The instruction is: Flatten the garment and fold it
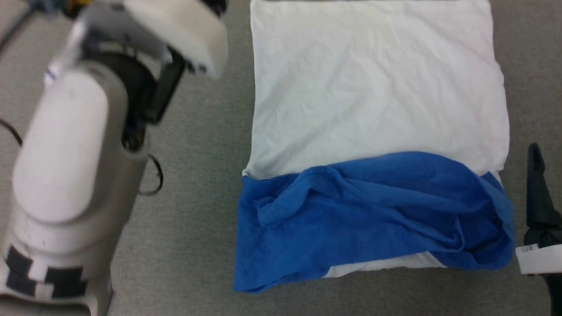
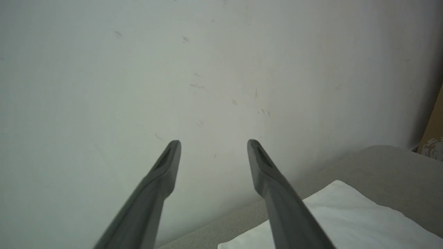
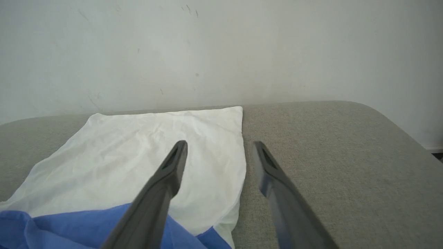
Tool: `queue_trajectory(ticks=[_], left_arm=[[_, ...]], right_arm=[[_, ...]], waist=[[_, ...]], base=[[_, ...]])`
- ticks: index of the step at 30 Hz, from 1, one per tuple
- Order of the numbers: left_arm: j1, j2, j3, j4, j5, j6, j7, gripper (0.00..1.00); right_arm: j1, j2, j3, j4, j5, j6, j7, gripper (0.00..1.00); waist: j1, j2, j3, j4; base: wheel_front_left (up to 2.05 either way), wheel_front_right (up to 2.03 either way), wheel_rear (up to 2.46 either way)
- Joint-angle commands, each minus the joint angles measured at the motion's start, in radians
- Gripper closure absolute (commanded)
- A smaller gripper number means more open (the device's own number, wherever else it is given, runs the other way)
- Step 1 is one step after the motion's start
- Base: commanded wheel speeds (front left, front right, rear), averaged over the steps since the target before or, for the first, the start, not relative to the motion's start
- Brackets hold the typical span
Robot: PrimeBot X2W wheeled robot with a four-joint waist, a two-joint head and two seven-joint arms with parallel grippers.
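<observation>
- garment (image 1: 377, 109) lies spread on a grey woven surface (image 1: 197, 210), its long axis running away from the robot: the white body is at the far end, and the blue part (image 1: 373, 215) is bunched and creased across the near end
- a strip of white shows under the blue at the near hem, so by my reading the top is folded over loosely and not yet smoothed
- right gripper (image 3: 219, 143) is released, fingers apart with nothing between them; it hangs just beside the garment's right edge, pointing along that long axis towards the far end
- left gripper (image 2: 213, 142) is likewise spread and empty, raised and aimed at the wall (image 2: 138, 69), with a white corner of the garment low at its right
- left forearm (image 1: 61, 145) stands well apart from the garment's left edge, so the right arm is the nearer one for the blue bunch
- the surface is a padded-looking grey cloth with a rounded corner, set against a plain pale, lightly scuffed wall
</observation>
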Motion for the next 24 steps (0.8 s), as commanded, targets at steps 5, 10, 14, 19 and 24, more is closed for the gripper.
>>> queue_trajectory(ticks=[5,10,14,19,24], left_arm=[[-0.2,-0.006,-0.007,0.157,0.003,-0.021,0.116,0.0],[-0.29,-0.006,-0.016,0.284,0.021,-0.011,0.188,0.0],[-0.321,-0.003,-0.023,0.359,0.03,-0.001,0.231,0.0],[-0.321,-0.001,-0.035,0.42,0.034,0.008,0.261,0.0],[-0.299,0.018,-0.035,0.454,0.041,0.03,0.29,0.0]], right_arm=[[-0.035,-0.03,0.002,-0.01,0.039,-0.001,-0.02,0.0],[-0.058,-0.054,0.013,-0.01,0.065,-0.001,-0.037,0.0],[-0.076,-0.068,0.013,-0.01,0.08,-0.001,-0.045,0.0],[-0.084,-0.077,0.01,0.003,0.089,-0.001,-0.049,0.0],[-0.089,-0.084,0.011,0.013,0.096,-0.001,-0.054,0.0]], waist=[[-0.0004,0.0,0.2,-0.075],[-0.0004,0.0,0.264,-0.109],[-0.0004,0.0,0.299,-0.129],[-0.0004,0.0,0.323,-0.145],[-0.0004,0.0,0.344,-0.156]], base=[[0.0,0.0,0.0],[0.0,0.0,0.0],[0.0,0.0,0.0],[0.0,0.0,0.0],[0.0,0.0,0.0]])
